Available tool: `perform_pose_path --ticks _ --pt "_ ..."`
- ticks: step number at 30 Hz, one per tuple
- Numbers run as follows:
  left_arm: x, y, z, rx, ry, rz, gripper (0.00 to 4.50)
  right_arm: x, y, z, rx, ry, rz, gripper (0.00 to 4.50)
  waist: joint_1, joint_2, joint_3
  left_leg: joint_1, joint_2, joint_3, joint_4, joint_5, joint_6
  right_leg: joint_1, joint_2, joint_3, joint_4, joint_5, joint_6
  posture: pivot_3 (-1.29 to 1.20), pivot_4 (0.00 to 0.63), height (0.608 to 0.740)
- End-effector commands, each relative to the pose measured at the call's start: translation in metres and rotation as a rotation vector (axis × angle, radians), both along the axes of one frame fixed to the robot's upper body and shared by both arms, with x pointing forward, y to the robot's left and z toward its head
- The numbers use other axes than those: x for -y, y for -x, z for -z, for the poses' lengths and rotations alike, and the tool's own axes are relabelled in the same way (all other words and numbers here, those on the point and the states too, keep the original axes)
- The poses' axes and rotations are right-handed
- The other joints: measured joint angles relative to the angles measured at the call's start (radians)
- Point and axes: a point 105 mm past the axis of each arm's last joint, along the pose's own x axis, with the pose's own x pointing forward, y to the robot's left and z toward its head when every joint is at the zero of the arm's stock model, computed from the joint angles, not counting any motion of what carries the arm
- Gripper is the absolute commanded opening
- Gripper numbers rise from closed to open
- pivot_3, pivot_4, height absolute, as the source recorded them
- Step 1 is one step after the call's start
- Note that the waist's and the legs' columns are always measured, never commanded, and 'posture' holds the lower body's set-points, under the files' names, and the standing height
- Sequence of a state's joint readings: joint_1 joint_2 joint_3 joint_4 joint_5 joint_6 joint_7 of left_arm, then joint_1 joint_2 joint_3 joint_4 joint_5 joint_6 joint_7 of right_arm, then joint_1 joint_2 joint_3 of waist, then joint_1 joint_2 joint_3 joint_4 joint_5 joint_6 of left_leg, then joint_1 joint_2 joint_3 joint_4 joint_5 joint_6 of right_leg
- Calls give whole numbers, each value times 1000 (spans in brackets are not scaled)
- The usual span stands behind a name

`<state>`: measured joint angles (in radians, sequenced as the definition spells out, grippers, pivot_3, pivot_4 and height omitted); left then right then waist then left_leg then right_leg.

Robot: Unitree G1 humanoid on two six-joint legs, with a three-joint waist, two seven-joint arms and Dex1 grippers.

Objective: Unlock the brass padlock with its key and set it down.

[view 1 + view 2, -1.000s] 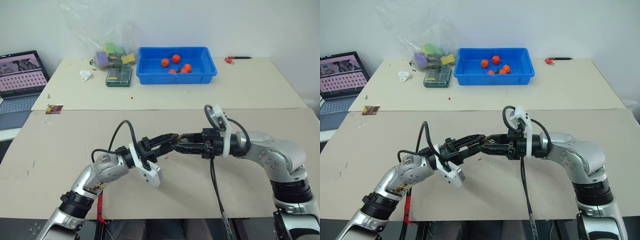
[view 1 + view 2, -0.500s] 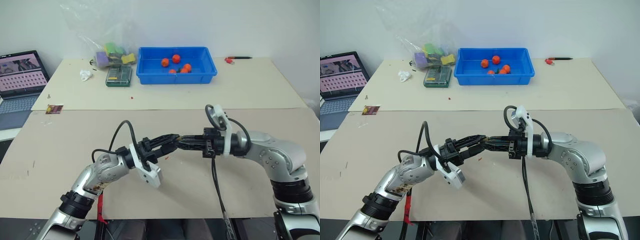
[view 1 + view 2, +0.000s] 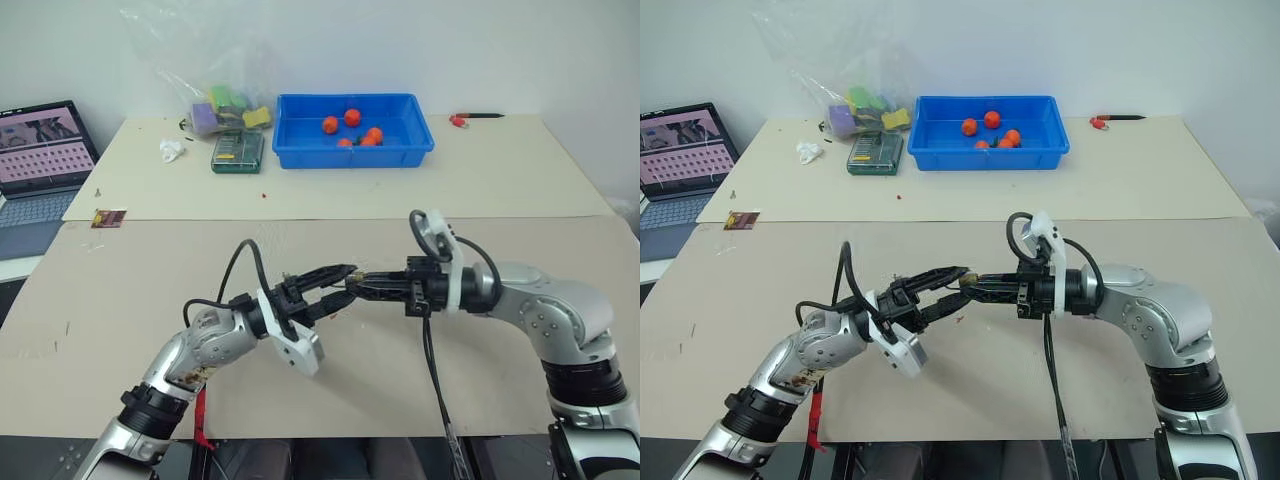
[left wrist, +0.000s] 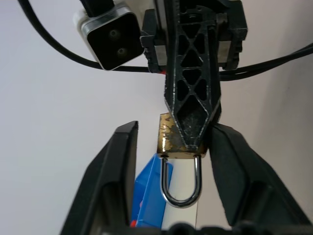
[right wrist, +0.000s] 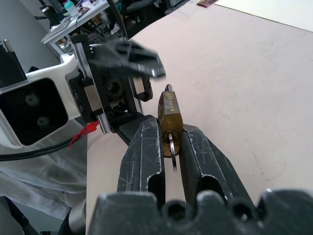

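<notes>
Two grippers meet above the cardboard tabletop (image 3: 120,300): right gripper (image 5: 170,142) clamps the brass padlock (image 5: 169,115) with its key (image 5: 172,152), while left gripper (image 4: 171,161) stands spread around the shackle.

This looks like a robotics lab or test room. Plain tables (image 3: 480,190) covered with beige board stand against a bare white wall, and an open laptop (image 3: 40,150) sits at one side. A blue plastic bin (image 3: 400,148) of small red balls, a clear bag of coloured foam blocks (image 3: 225,105) and a green box of screwdriver bits (image 3: 238,150) lie about as practice props.
</notes>
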<state>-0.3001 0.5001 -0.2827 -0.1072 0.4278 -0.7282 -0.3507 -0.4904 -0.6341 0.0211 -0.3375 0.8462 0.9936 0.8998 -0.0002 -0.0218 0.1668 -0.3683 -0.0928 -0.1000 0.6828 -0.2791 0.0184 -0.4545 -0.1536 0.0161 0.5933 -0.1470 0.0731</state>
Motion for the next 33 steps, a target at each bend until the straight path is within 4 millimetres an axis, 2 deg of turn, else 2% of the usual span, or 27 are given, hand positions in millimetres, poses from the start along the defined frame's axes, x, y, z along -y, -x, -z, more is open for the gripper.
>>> perform_pose_path --ticks 1,3,7,11,18,21,27,30,31,33 --pt "-7 -5 7 -62 9 -26 3909 -4 8 -10 40 -26 -47 156 -1 0 0 0 0 0 0 0 0 0 0 0 0 0 0 0 150 740" --pt "-10 -6 11 -83 11 -35 4470 -4 7 -10 40 -27 -47 156 -2 0 0 0 0 0 0 0 0 0 0 0 0 0 0 0 150 740" --pt "-18 -9 27 -169 -17 -56 4470 -2 6 -10 43 -28 -40 156 -1 0 0 0 0 0 0 0 0 0 0 0 0 0 0 0 150 740" --pt "-29 -14 34 -249 -1 -97 4470 -1 5 -11 44 -29 -36 156 -2 0 0 0 0 -1 0 0 0 0 0 0 0 0 0 0 150 740" --pt "-44 -30 32 -579 186 -123 4470 3 5 -12 46 -25 -39 156 -3 0 0 0 0 -2 0 0 0 0 0 0 0 0 0 0 150 740" --pt "-42 -32 26 -730 275 -82 3722 4 7 -13 47 -25 -49 156 -7 0 0 0 0 -3 0 0 0 0 0 0 0 0 0 0 150 740" --pt "-25 -24 15 -1026 396 55 1386 4 8 -13 47 -24 -56 156 -14 0 0 0 0 -3 0 0 0 0 0 0 0 0 0 0 150 740" --pt "-15 -17 7 -1111 423 121 298 4 8 -13 48 -22 -57 156 -14 0 0 0 0 -3 0 0 0 0 1 0 0 0 0 0 150 740" --pt "-14 -16 5 -1128 431 130 53 4 8 -13 48 -22 -57 156 -14 0 0 0 0 -3 0 0 0 0 1 0 0 0 0 0 150 740" --pt "-12 -15 2 -1154 446 145 53 4 8 -13 48 -21 -56 156 -14 0 0 0 0 -3 0 0 0 0 1 0 0 0 0 0 150 740"
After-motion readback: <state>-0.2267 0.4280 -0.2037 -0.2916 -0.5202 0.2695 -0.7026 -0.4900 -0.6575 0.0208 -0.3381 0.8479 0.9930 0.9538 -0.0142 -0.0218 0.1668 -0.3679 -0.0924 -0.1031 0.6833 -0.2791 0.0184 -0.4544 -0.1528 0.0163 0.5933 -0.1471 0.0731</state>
